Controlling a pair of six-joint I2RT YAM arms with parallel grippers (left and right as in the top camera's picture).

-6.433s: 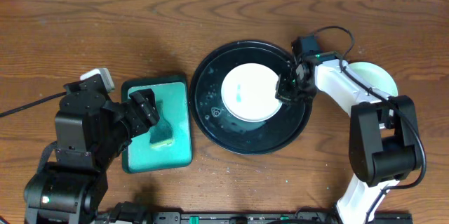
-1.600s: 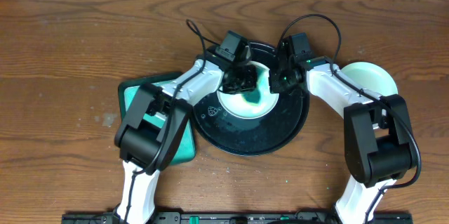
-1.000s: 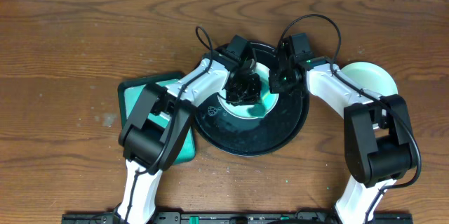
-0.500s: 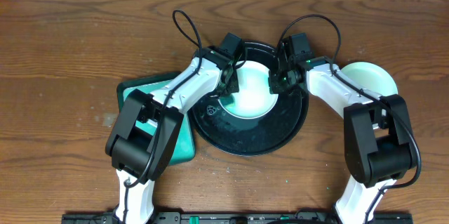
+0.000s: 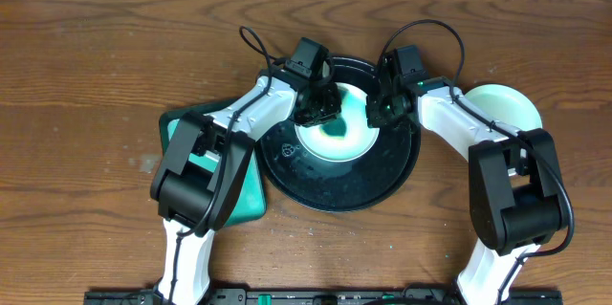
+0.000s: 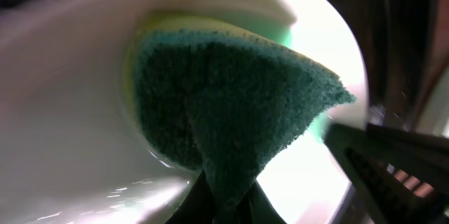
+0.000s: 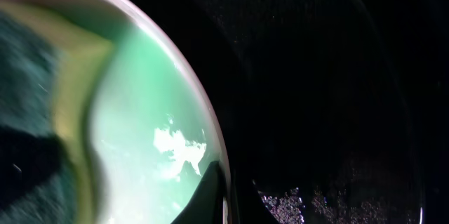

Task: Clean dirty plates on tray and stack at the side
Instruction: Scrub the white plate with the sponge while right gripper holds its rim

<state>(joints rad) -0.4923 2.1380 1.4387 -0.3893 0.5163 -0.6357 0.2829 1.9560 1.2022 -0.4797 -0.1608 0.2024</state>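
Note:
A pale plate [image 5: 337, 142] lies on the black tray [image 5: 325, 188]. My left gripper [image 5: 320, 106] is over the plate's far left part, shut on a dark green sponge [image 6: 231, 112] that presses on the plate's wet face [image 6: 70, 126]. The left gripper's jaws [image 6: 228, 206] pinch the sponge's lower corner. My right gripper [image 5: 379, 110] is shut on the plate's right rim. In the right wrist view that rim [image 7: 203, 112] runs between the right gripper's jaws [image 7: 223, 199], with the sponge [image 7: 28, 112] at the left and the glossy tray [image 7: 316, 76] behind.
A mint green plate [image 5: 507, 106] sits on the table right of the tray, partly under the right arm. The teal sponge tray [image 5: 251, 195] lies left of the black tray, mostly under the left arm. Cables loop above both wrists.
The left gripper swept the sponge left across the plate, then back right and a little farther away. Teal smear shows on the plate. The right gripper has stayed on the rim.

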